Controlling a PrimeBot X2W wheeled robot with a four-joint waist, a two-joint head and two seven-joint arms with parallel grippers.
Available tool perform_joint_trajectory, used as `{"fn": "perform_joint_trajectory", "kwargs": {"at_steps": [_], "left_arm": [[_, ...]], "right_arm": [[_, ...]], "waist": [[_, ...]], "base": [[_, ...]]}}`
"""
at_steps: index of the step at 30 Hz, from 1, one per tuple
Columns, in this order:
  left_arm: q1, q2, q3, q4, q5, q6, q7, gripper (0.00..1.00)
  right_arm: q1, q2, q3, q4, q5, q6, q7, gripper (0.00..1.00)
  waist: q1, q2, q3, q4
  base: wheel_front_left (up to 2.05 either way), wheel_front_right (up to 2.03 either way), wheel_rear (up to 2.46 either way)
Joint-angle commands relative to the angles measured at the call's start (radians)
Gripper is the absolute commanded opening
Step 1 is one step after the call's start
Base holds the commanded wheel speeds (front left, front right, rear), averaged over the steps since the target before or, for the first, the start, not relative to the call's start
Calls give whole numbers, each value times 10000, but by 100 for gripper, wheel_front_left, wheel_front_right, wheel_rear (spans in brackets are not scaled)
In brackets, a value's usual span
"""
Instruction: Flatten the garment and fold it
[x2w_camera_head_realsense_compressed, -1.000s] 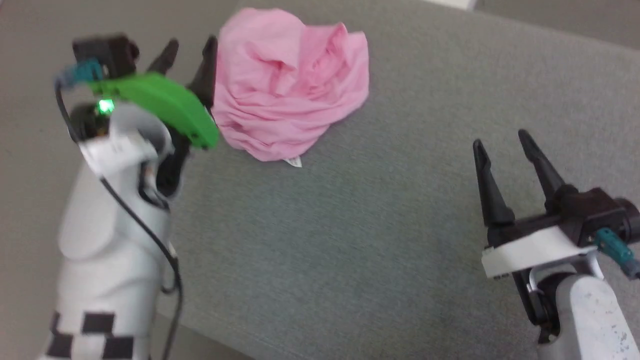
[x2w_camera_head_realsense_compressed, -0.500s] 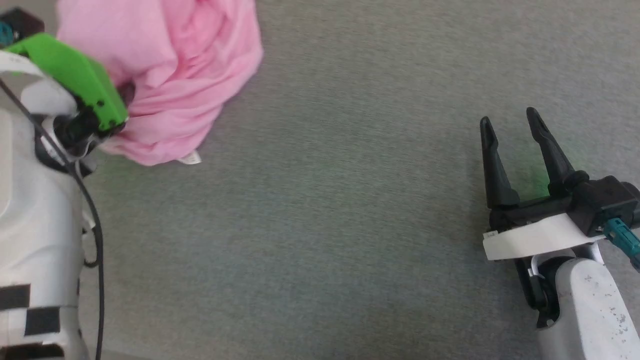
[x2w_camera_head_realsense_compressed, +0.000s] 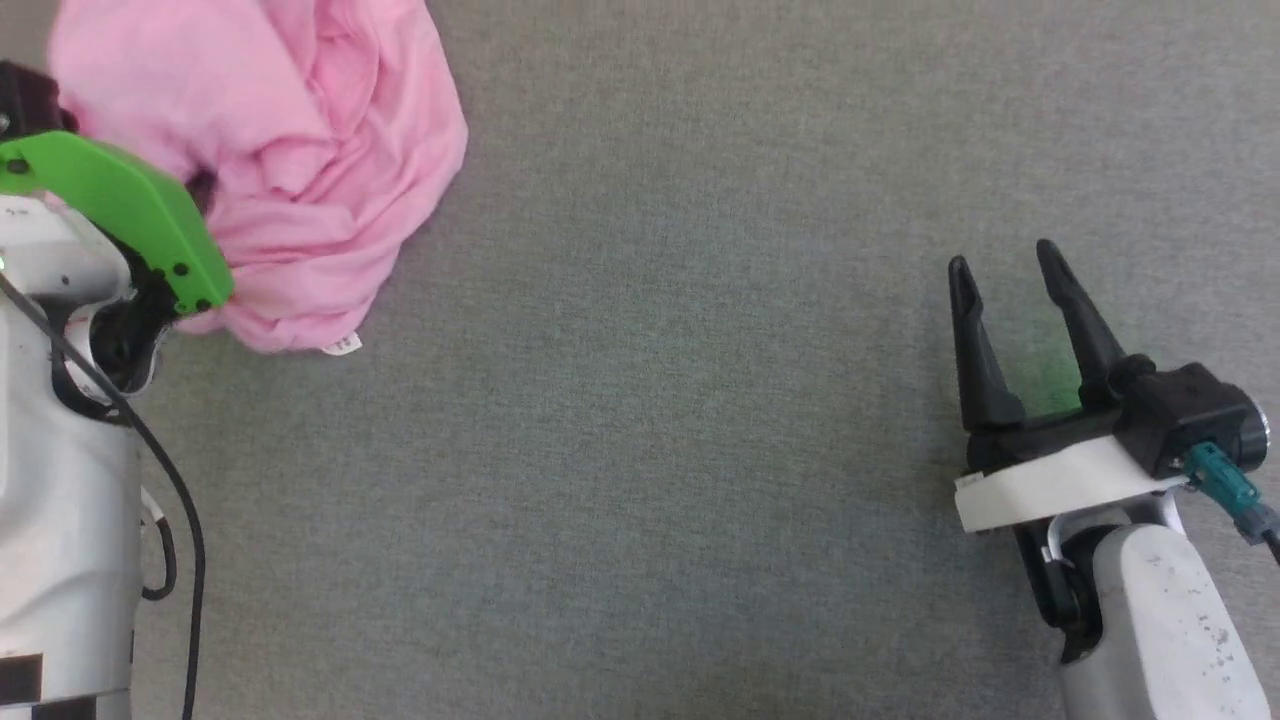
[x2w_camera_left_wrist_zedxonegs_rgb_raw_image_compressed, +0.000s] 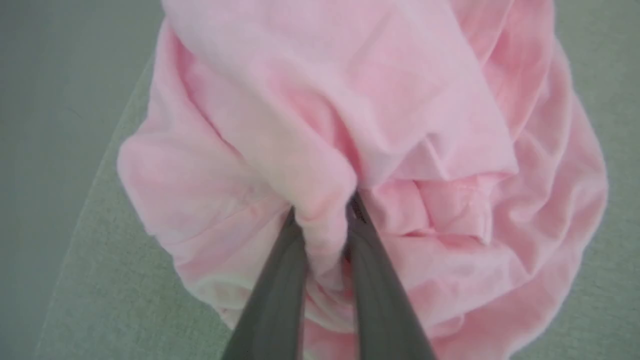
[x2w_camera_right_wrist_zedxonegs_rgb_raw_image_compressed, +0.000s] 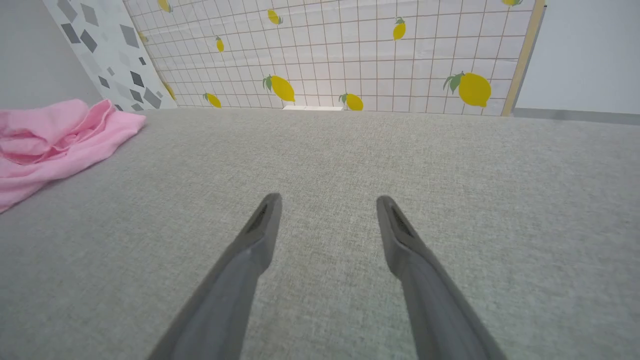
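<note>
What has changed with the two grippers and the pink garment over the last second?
The left gripper, open beside the garment a second ago, has pushed into the heap and closed on a fold of it. The head camera shifted, so the heap's slide across that view is not the cloth moving. Unchanged: the right gripper open and empty over the grey surface, the garment crumpled.

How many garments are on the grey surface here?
1: the garment, crumpled at the robot's left, one fold pinched in the left gripper. Anything under the heap is hidden.
</note>
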Motion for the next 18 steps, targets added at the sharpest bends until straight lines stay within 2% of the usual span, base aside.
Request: {"fn": "perform_joint_trajectory", "kwargs": {"at_steps": [1,5,7,11,18], "left_arm": [[-171,61,-49,-57,198,-206,-622,0],[-737,220,-404,-36,1118,-717,-3033,0],[-985,35,-561,26,1303,-818,-3859,0],[-1512,-258,-1079,81,1777,-1017,-4989,0],[-2048,-1165,-2057,289,1901,-1414,-5627,0]], "right_arm": [[135,7,21,100,78,-15,-79,100],[493,11,-65,351,273,-15,-123,100],[710,12,-142,427,379,-15,-132,100],[1137,13,-234,488,506,-15,-86,100],[1735,13,-348,426,648,-15,65,100]], "waist": [[-1,0,-1312,326],[-1,0,-2514,232],[-1,0,-3034,143],[-1,0,-3860,-206],[-1,0,-4723,-1189]], "base": [[0,0,0],[0,0,0],[0,0,0],[0,0,0],[0,0,0]]}}
